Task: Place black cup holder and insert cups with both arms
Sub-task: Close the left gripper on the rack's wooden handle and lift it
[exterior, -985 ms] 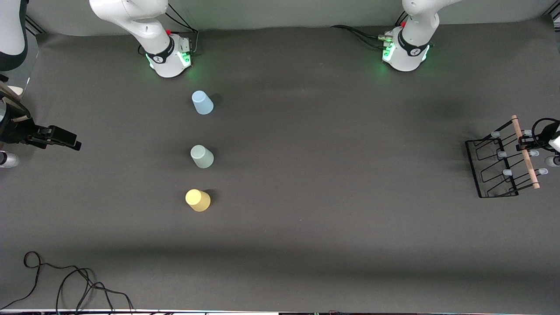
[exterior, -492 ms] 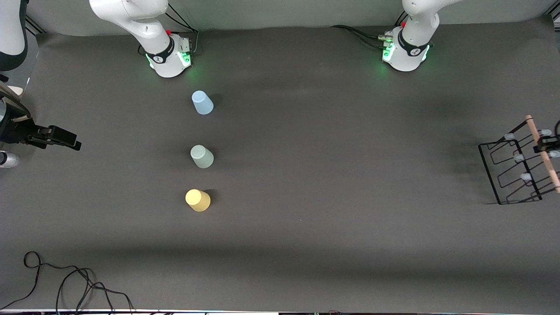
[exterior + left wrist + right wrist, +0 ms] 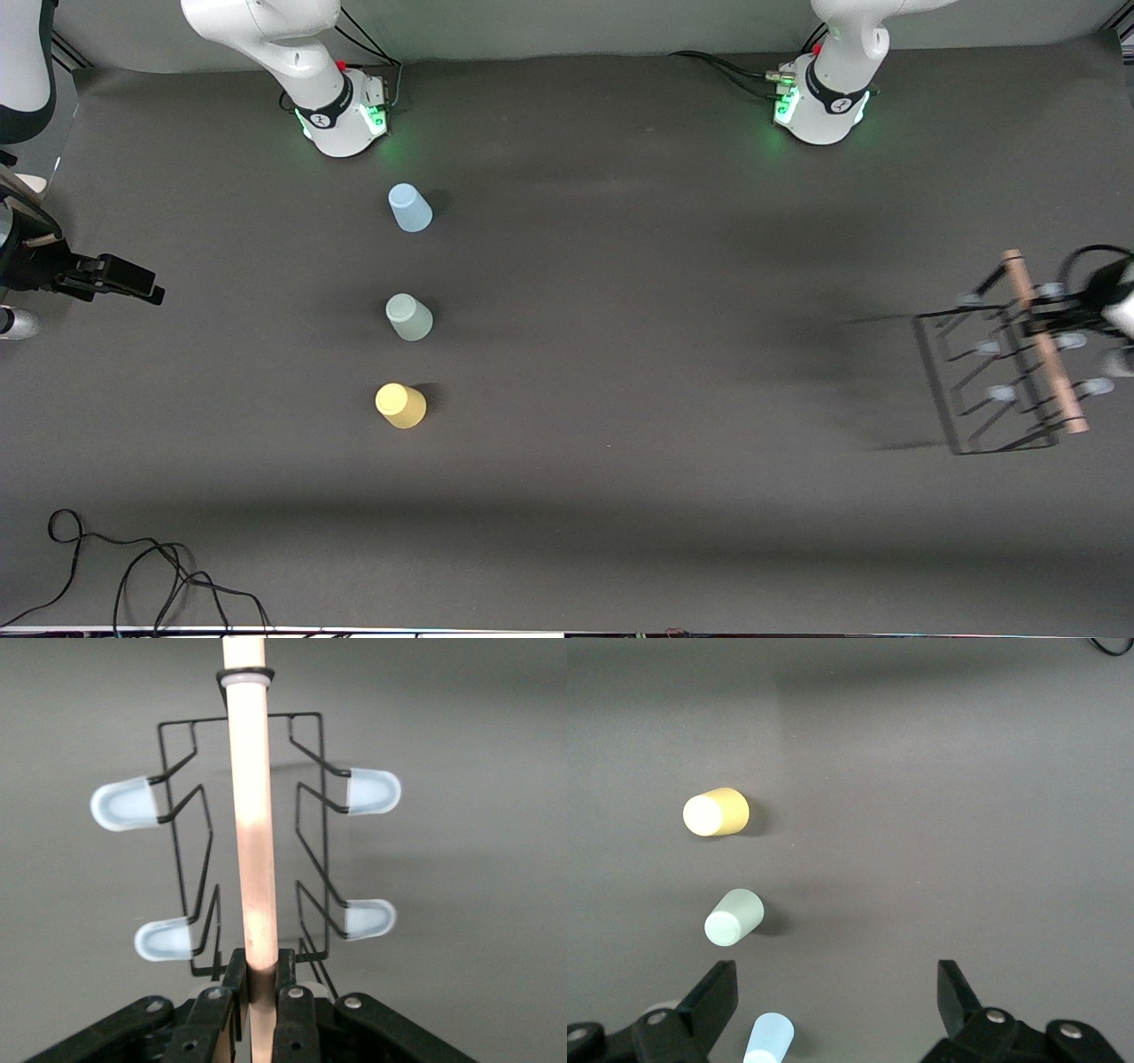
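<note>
Surface: we see a dark grey cloth-covered table (image 3: 620,496), with a pale wall strip along the edge where the arm bases stand.
Landmark: we place everything from the pale grey-green plastic tumbler (image 3: 409,317), upside down on the cloth.
Cups: the light blue plastic tumbler (image 3: 409,207) sits farther from the front camera than the grey-green one, the yellow plastic tumbler (image 3: 400,405) nearer; all three are inverted, in one line, apart from each other.
Rack: the black wire cup holder with pale-tipped prongs and a light wooden rod handle (image 3: 1001,381) is well away from the grey-green tumbler, at the left arm's end of the table, lifted and tilted above its shadow; nothing sits on its prongs.
Left gripper: the left gripper (image 3: 259,979) is clamped on the wooden rod, carrying the rack over the cloth.
Right gripper: the right gripper (image 3: 837,997) waits with fingers wide apart and empty, up over the table edge at the right arm's end.
Edges: a loose black cable (image 3: 133,567) lies near the table edge closest to the front camera, nearer than the yellow tumbler.
Open room: we see bare cloth between the grey-green tumbler and the rack.
</note>
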Robot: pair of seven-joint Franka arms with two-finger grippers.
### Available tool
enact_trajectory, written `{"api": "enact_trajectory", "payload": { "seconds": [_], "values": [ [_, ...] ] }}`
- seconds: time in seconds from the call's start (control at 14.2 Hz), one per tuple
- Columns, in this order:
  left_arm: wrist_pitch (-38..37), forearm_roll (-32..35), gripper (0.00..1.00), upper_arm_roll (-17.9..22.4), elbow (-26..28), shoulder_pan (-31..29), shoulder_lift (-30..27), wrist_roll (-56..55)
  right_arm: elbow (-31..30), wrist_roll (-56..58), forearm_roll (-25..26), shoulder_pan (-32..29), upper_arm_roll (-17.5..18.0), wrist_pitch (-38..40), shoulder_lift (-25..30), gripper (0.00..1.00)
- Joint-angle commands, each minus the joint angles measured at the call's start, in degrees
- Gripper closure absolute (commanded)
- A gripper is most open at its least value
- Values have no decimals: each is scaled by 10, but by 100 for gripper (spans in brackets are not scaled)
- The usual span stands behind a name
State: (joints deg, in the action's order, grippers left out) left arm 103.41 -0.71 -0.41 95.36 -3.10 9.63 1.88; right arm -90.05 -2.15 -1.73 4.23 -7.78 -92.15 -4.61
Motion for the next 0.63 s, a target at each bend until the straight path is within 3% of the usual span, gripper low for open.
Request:
{"api": "enact_trajectory", "payload": {
  "seconds": [0.0,0.35,0.56],
  "values": [
    [-17,-3,100,9,-20,89,2,-122,4,-1,4,3,-1,3,0,0],
    [-10,2,100,8,-32,240,28,-317,4,0,4,3,-1,3,0,0],
    [-5,8,100,1,-89,316,92,-415,3,0,4,3,-1,3,1,0]
  ]
}}
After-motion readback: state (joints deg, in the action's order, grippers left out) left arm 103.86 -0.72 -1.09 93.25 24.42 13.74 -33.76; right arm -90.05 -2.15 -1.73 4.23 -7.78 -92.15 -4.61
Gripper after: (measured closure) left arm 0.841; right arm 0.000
